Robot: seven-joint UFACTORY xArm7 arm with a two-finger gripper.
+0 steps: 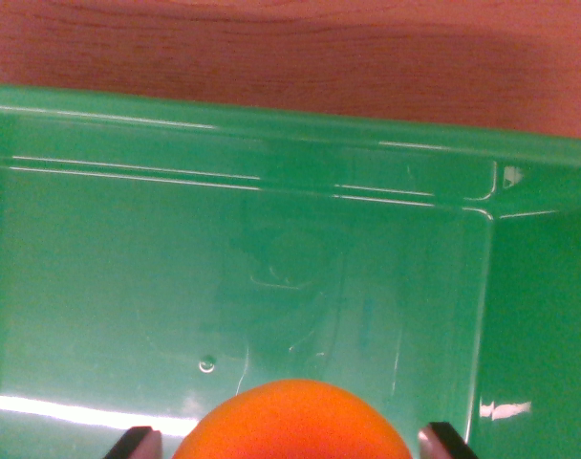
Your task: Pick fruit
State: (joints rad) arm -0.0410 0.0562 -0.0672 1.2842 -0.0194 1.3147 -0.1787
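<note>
An orange (pixel 292 426) fills the bottom middle of the wrist view, cut off by the lower edge. My gripper (pixel 292 444) is shut on it. Its two dark fingertips (pixel 138 444) show just at either side of the fruit, one at the wrist view's left and one at the right. The orange hangs over the inside of a green plastic bin (pixel 271 143). The bin's floor spreads out behind and under the fruit.
The bin's far rim runs across the upper part of the view, and its right wall (pixel 544 316) rises at the wrist view's right. Beyond the rim lies a reddish-brown wooden tabletop (pixel 290 48). The visible bin floor holds no other fruit.
</note>
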